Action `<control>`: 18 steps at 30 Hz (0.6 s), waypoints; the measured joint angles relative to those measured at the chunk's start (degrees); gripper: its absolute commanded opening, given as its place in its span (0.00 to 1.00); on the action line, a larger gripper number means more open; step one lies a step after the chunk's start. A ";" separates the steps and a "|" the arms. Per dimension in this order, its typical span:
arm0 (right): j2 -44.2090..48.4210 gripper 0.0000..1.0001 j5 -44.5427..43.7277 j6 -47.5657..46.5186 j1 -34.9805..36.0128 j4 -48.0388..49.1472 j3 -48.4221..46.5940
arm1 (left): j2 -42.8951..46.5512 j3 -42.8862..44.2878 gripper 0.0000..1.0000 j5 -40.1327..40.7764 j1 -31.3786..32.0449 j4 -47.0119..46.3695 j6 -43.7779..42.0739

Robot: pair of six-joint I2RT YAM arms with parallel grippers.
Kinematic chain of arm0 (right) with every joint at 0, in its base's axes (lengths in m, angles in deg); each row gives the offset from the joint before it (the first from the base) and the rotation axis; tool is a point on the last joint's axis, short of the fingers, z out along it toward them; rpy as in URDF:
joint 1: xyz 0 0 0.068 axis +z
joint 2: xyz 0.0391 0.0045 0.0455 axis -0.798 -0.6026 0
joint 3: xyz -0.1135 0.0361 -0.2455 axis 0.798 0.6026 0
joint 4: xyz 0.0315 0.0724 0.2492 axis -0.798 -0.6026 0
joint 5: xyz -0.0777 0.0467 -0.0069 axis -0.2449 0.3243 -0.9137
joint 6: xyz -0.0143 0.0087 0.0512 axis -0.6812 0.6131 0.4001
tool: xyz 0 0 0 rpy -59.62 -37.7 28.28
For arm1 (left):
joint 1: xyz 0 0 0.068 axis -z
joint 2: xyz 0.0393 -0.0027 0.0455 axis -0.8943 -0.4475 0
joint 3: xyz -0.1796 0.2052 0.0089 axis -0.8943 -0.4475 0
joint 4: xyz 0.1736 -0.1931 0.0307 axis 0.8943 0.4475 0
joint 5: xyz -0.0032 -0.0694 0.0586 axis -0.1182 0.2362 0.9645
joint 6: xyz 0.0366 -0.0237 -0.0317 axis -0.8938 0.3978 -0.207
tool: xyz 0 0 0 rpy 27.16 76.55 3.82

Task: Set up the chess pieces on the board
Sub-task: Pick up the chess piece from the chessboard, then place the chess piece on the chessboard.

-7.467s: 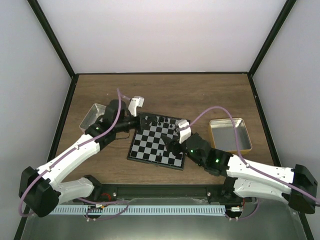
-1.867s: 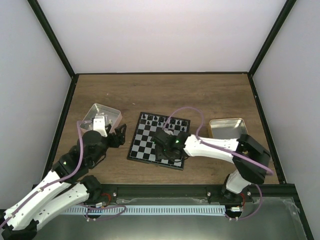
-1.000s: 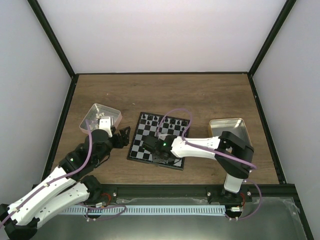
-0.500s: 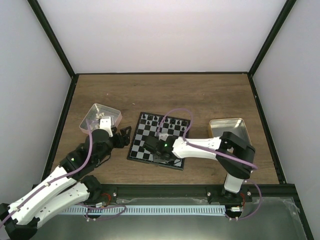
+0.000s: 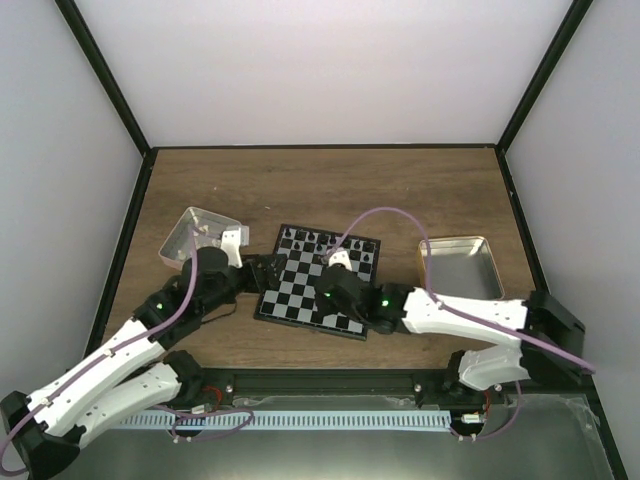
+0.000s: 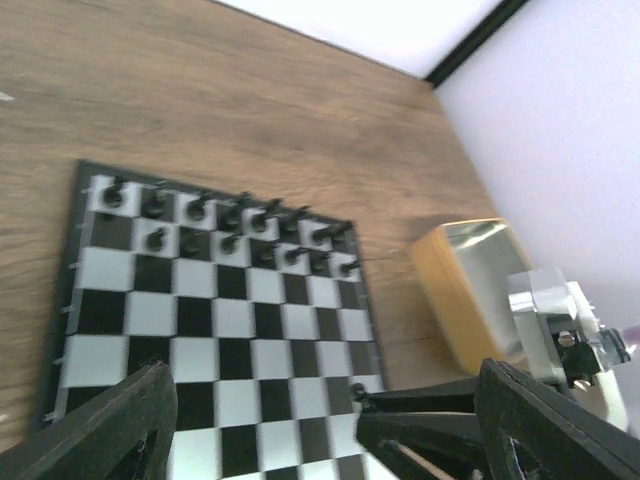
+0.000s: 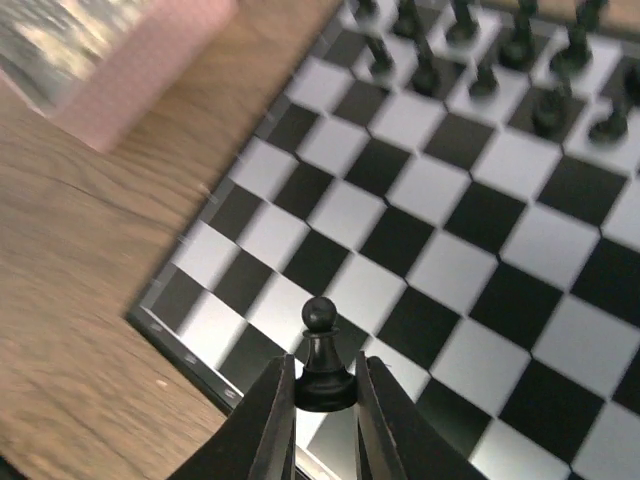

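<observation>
The board lies mid-table, and black chess pieces stand in its two far rows. My right gripper is shut on the base of a black pawn, which stands upright between its fingers. From above, the right gripper hovers over the board's middle. My left gripper is open and empty at the board's left edge. Its wrist view shows the board, the far-row pieces and the held pawn.
A pinkish tin with small pale pieces sits left of the board, a blurred corner of it showing in the right wrist view. A tan-rimmed tin stands to the right of the board.
My right gripper closed on the pawn near the board's front-left and has moved right toward the board's middle with it. The left arm slid right, up to the board's left edge.
</observation>
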 measured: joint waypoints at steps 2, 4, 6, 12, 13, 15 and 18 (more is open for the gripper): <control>3.21 0.11 -0.24 -2.54 0.00 3.63 1.44 | -0.44 1.36 0.84 -4.02 -0.96 -1.53 0.76; 6.86 0.11 -0.15 -5.49 0.00 7.76 3.21 | -0.61 2.58 0.85 -7.67 -1.79 -3.21 1.57; 10.10 0.11 0.42 -8.20 0.00 10.95 4.52 | -1.03 4.09 0.85 -12.46 -2.73 -5.14 2.82; 18.16 0.11 5.68 -16.06 0.00 18.84 5.88 | -2.67 5.75 0.84 -25.59 -4.22 -13.31 7.74; 19.02 0.11 6.82 -17.09 0.00 19.80 5.88 | -3.13 5.75 0.81 -27.34 -4.28 -14.71 8.63; 20.13 0.11 8.79 -18.80 0.00 21.20 5.88 | -4.85 5.77 0.74 -31.28 -4.37 -17.70 10.60; 20.68 0.11 11.02 -20.50 0.00 22.21 5.95 | -7.45 5.77 0.63 -35.82 -4.44 -20.26 12.41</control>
